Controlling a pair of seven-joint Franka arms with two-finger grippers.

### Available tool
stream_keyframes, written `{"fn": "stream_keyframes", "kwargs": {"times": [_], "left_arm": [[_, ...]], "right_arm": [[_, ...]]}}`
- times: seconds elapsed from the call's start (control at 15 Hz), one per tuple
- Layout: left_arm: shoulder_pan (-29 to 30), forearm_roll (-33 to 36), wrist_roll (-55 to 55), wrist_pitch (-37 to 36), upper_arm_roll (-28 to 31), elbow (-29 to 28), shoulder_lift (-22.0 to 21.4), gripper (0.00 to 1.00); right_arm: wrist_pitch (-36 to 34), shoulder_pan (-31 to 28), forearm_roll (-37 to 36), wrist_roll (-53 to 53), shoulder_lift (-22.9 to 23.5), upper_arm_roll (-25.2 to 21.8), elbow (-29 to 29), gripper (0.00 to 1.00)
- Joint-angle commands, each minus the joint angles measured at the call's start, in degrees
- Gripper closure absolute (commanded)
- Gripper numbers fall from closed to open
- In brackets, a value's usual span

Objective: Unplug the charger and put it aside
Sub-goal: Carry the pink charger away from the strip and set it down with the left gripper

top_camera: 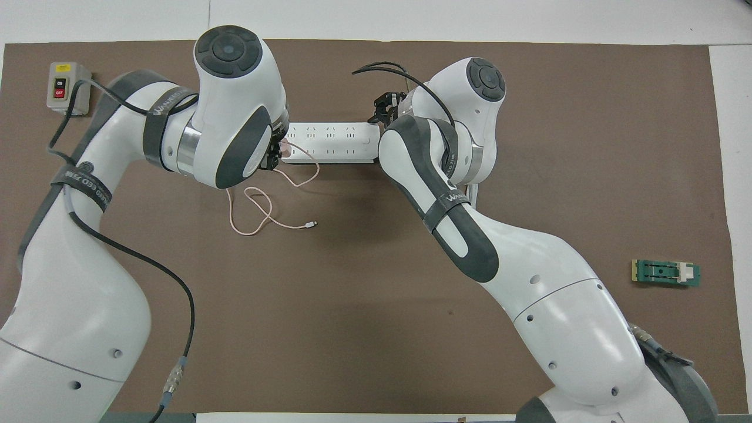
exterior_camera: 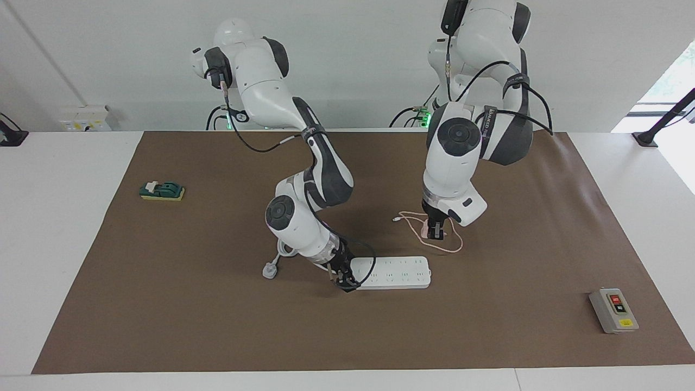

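While my left gripper [exterior_camera: 436,232] is clamping the small pink cube charger [exterior_camera: 425,232] off the slab-shaped white power strip [exterior_camera: 399,271], my right gripper [exterior_camera: 345,282] is pinning the strip's end, finger gap indiscernible.

The strip [exterior_camera: 392,272] is lying at center of the desk [exterior_camera: 217,326]; the charger [exterior_camera: 425,232] is sitting just above it, the switch box [exterior_camera: 613,310] lower right, the block [exterior_camera: 162,190] upper left.

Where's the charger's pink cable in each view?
Facing view: pink cable loops on the mat at the left gripper, nearer the robots than the power strip.
Overhead view: pink cable below the power strip.
Shared landmark: power strip.
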Motion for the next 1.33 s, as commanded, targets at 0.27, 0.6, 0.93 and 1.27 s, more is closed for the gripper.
{"fn": "stream_keyframes", "kwargs": {"times": [0.27,0.6,0.93,1.27], "left_arm": [[0.6,-1.0,29.1,-7.1,0.9,-0.3,-4.2,0.86],[1.0,0.5,47.9,-7.5,0.9,-4.3,-7.9,0.85],[3.8,2.8,61.5,-7.5,0.9,-11.5,-12.8,0.80],[13.4,4.8,76.4,9.4,0.8,-32.7,-23.9,0.65]], "right_arm": [[2.7,-0.7,1.3,-0.5,2.6,0.5,2.9,0.87],[2.7,-0.6,1.5,-0.4,2.2,0.5,2.9,0.00],[1.2,-0.3,1.6,-0.2,-3.9,-0.1,-1.4,0.00],[-2.5,-0.8,-2.8,-0.9,-12.7,-1.8,-9.7,0.00]]}}
